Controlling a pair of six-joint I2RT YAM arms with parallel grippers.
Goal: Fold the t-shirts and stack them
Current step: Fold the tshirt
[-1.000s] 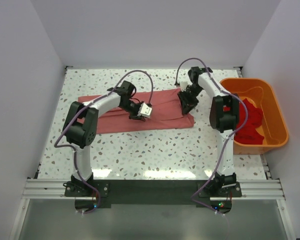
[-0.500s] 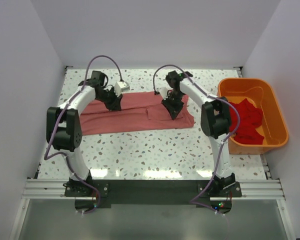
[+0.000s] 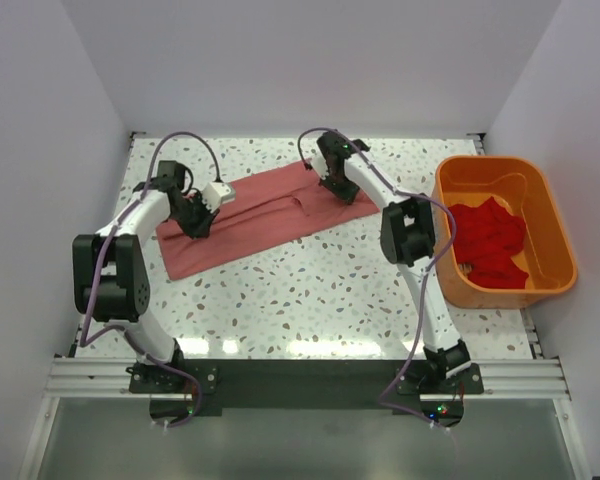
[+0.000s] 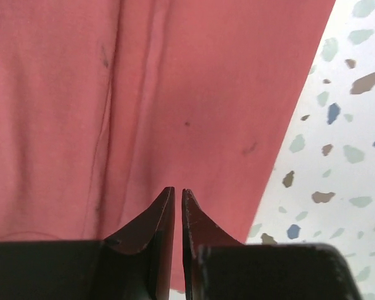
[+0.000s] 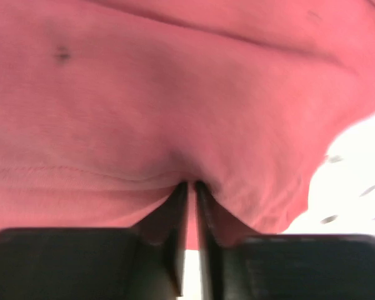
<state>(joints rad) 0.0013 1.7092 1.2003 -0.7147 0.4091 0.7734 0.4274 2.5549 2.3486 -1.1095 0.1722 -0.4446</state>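
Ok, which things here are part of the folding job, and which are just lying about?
Part of the job:
pink shirt, spread on the table
red shirts, heaped in the orange bin

Just there:
speckled table
metal rail under the arm bases

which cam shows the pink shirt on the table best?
Top external: the whole pink t-shirt shows, lying slanted on the table. Left wrist gives only a close patch with one edge over the speckled top; right wrist shows only cloth puckered at the tips of the right gripper.
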